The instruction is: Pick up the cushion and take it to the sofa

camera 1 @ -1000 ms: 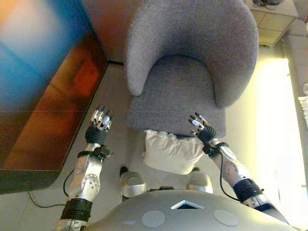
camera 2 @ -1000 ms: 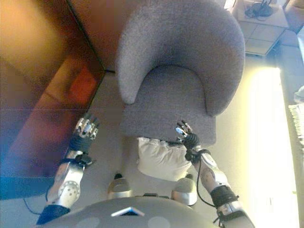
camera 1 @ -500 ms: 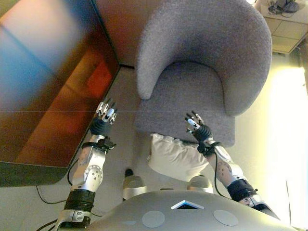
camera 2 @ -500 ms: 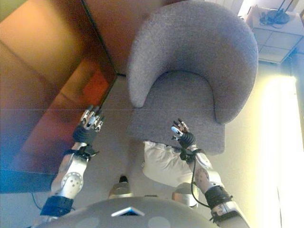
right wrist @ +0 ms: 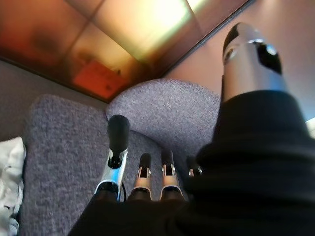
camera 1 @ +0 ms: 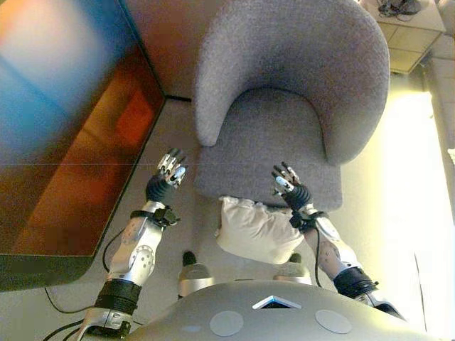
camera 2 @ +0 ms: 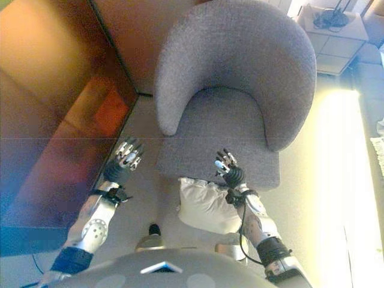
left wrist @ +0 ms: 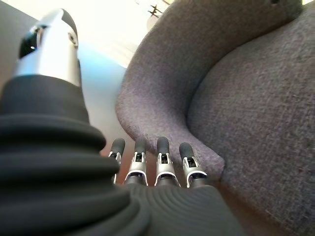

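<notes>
A cream-white cushion lies on the floor against the front of a grey armchair, right in front of me. Its corner shows in the right wrist view as well, cushion. My right hand hovers open above the cushion's right top corner, over the seat's front edge, touching nothing. Left of the chair my left hand is raised over the floor, fingers straight and holding nothing. In the left wrist view the left hand points at the chair's armrest.
A large dark glossy panel with orange and blue reflections stands along the left. Pale floor runs to the right of the chair. A low white unit sits at the far right.
The camera has shifted a little. My left hand has moved right, closer to the chair's front left corner. The right hand stays above the cushion's corner.
</notes>
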### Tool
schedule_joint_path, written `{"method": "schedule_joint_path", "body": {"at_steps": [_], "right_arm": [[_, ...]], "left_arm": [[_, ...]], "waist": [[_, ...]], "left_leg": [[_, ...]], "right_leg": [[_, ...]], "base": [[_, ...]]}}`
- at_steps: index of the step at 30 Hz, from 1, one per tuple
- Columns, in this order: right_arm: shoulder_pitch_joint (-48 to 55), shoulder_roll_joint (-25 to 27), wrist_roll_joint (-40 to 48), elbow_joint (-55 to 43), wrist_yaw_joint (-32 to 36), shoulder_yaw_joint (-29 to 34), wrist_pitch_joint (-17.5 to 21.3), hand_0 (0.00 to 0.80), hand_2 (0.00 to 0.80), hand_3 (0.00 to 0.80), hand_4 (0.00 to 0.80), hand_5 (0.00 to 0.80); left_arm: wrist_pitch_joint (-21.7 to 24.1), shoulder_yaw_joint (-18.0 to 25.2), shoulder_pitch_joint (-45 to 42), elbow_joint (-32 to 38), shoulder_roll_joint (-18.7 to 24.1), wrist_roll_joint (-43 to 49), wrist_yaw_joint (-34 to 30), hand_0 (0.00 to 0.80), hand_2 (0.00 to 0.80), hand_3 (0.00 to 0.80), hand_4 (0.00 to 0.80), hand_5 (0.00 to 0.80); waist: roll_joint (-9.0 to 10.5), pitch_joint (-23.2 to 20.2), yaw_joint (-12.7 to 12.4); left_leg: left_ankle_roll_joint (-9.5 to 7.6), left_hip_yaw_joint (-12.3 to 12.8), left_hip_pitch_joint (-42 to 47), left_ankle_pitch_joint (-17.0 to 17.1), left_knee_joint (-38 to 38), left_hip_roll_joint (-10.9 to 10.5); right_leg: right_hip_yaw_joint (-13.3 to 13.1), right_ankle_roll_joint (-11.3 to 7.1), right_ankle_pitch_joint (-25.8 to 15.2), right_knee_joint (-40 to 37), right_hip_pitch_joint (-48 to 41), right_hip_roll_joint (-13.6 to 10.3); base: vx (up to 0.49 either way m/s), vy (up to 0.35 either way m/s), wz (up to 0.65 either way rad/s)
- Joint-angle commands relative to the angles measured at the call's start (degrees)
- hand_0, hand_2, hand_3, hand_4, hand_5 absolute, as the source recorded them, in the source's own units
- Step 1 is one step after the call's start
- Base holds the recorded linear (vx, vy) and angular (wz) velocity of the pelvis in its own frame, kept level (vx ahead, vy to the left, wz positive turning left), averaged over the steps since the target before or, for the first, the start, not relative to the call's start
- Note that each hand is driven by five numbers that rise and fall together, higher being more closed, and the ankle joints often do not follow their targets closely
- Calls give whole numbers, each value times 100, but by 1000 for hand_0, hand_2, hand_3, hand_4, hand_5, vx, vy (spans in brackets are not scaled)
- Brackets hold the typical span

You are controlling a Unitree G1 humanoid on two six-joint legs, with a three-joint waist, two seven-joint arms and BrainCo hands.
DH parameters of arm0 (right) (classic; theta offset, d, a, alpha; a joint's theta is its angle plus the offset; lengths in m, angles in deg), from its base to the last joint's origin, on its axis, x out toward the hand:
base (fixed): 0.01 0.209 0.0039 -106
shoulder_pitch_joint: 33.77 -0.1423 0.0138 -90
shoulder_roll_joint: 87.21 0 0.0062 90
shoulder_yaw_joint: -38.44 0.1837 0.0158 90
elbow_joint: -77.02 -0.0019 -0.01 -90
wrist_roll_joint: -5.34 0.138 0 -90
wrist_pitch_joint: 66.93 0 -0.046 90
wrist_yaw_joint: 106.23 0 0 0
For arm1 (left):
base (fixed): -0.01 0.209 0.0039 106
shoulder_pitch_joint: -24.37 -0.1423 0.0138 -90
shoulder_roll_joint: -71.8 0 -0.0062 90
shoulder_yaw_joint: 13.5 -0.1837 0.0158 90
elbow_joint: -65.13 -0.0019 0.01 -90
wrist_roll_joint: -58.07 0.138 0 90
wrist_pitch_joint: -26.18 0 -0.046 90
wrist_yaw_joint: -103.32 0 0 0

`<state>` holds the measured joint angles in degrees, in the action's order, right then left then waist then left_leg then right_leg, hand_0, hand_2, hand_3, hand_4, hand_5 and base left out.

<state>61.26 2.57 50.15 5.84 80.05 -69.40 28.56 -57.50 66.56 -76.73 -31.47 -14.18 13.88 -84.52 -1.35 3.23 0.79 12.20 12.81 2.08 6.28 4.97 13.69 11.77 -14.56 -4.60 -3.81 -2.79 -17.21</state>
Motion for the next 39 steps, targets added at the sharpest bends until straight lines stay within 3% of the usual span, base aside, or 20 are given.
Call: {"method": "schedule_joint_path", "body": {"at_steps": [1, 4, 7, 17, 28, 36, 39], "right_arm": [[-122, -185, 1605, -848, 1175, 345, -304, 0, 0, 0, 0, 0], [-65, -588, 3400, -609, 2377, 459, -1391, 0, 0, 0, 0, 0], [-162, -835, 4217, -660, 2460, 492, -1885, 0, 0, 0, 0, 0], [15, -939, 4098, -732, 2438, 485, -1843, 0, 0, 0, 0, 0], [-199, -787, 4012, -513, 2531, 297, -1610, 0, 0, 0, 0, 0], [-368, -689, 4016, -476, 2580, 91, -1520, 0, 0, 0, 0, 0], [-394, -648, 4074, -488, 2604, 28, -1556, 0, 0, 0, 0, 0]], "left_arm": [[-499, 233, 309, 99, -102, -1622, -1321, 0, 0, 0, 0, 0], [-1369, 269, 224, -42, -535, -2988, -2606, 0, 0, 0, 0, 0], [-1598, 62, 146, -139, -733, -3321, -3140, 0, 0, 0, 0, 0], [-1919, 28, -46, -36, -703, -3053, -3269, 0, 0, 0, 0, 0], [-3163, -554, 73, 61, -478, -2218, -4913, 0, 0, 0, 0, 0], [-3773, -1115, 141, -149, -386, -1533, -5755, 0, 0, 0, 0, 0], [-3794, -1217, 141, -283, -381, -1362, -5933, 0, 0, 0, 0, 0]], "waist": [[113, 111, 4], [121, 98, -24], [108, 35, -40], [105, -164, -52], [91, -209, -37], [67, -238, 27], [75, -254, 46]], "left_leg": [[-350, -61, -211, -166, -334, -79], [-344, 12, -120, -182, -303, -21], [-330, 40, -60, -202, -296, 13], [-354, 89, 41, -216, -192, -30], [-346, 131, 83, -208, -158, -43], [-345, 210, 141, -222, -146, -35], [-338, 243, 161, -226, -147, -22]], "right_leg": [[323, 174, 3, 466, 327, 83], [375, 184, 31, 396, 207, 103], [371, 155, 28, 359, 146, 114], [356, 135, 4, 223, 63, 144], [353, 117, -39, 170, 54, 172], [312, 99, -26, 170, 48, 187], [306, 98, -16, 175, 45, 191]], "base": [[10, -19, -3], [51, -31, -3], [59, -20, -2], [15, 4, -1], [0, -1, 0], [10, 1, 0], [25, -2, 0]]}}
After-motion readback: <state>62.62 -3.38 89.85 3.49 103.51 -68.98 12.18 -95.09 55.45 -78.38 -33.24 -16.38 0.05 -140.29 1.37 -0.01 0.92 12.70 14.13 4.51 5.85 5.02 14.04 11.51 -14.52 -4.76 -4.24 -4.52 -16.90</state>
